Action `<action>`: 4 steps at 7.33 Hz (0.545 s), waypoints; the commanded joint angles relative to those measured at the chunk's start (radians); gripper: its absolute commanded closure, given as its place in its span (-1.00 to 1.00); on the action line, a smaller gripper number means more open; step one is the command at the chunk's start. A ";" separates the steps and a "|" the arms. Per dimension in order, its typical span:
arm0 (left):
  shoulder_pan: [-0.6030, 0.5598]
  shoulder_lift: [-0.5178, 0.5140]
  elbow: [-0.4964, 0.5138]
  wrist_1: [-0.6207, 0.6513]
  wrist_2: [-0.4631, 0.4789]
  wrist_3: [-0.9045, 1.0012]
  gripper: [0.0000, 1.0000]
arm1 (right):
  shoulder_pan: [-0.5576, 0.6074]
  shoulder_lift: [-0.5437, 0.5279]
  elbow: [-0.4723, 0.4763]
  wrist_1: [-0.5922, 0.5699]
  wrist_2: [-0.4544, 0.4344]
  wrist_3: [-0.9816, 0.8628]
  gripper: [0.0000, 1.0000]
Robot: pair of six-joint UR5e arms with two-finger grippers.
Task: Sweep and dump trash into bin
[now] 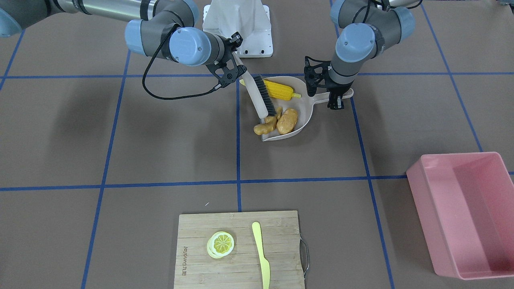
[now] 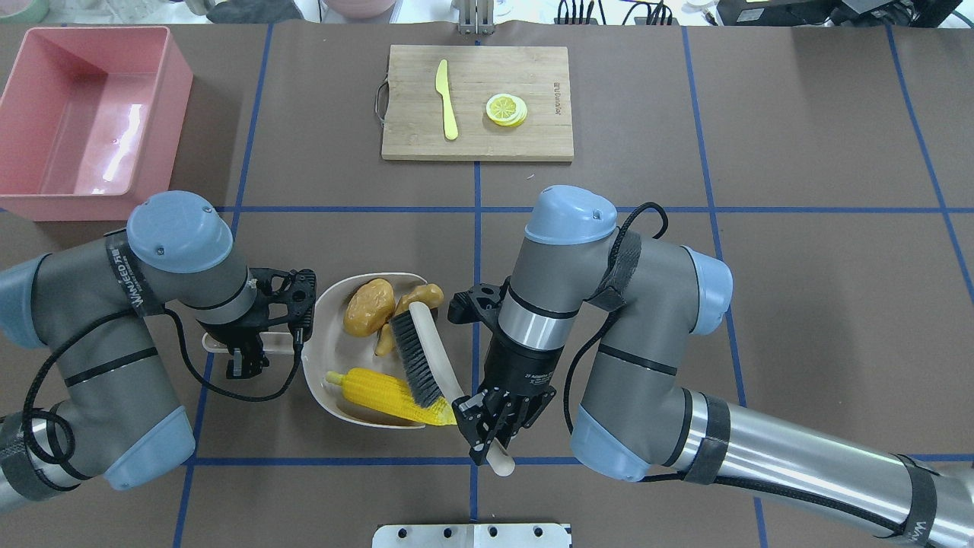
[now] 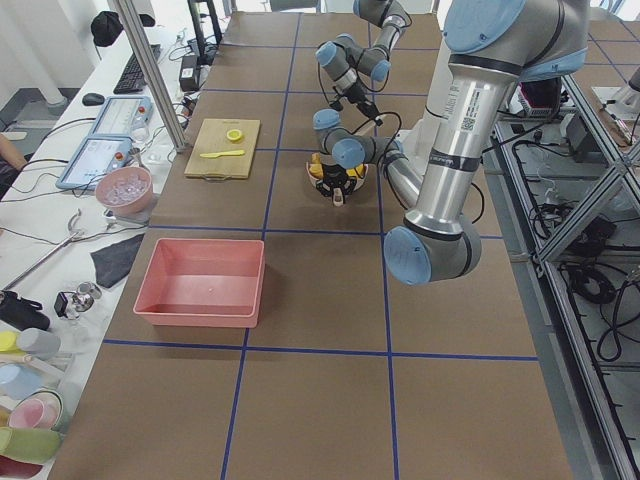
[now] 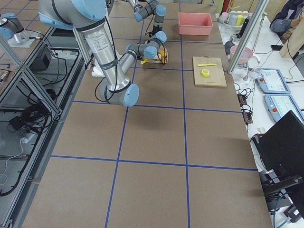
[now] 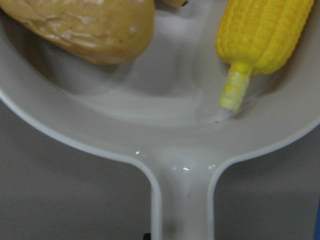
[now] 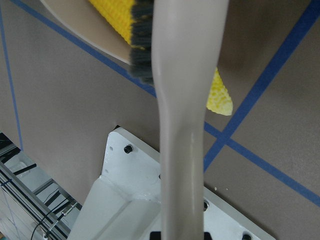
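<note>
The left gripper (image 2: 245, 352) clamps the handle of the beige plastic dustpan (image 2: 327, 335); the right gripper (image 2: 493, 435) is closed on the cream black-bristled brush (image 2: 417, 361). The yellow corn cob (image 2: 380, 393) and brown-orange potato (image 2: 368, 307) lie in the pan, the knobbly tan ginger root (image 2: 420, 297) at its lip. The pink rectangular tub (image 2: 84, 207) stands well apart.
</note>
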 commanded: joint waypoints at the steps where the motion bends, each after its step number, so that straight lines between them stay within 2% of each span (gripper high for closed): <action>1: -0.005 0.001 -0.004 -0.003 -0.001 0.001 1.00 | -0.001 0.027 0.000 -0.033 0.000 0.002 1.00; 4: -0.008 0.011 -0.007 -0.040 0.002 -0.001 1.00 | -0.001 0.067 -0.001 -0.067 0.007 0.034 1.00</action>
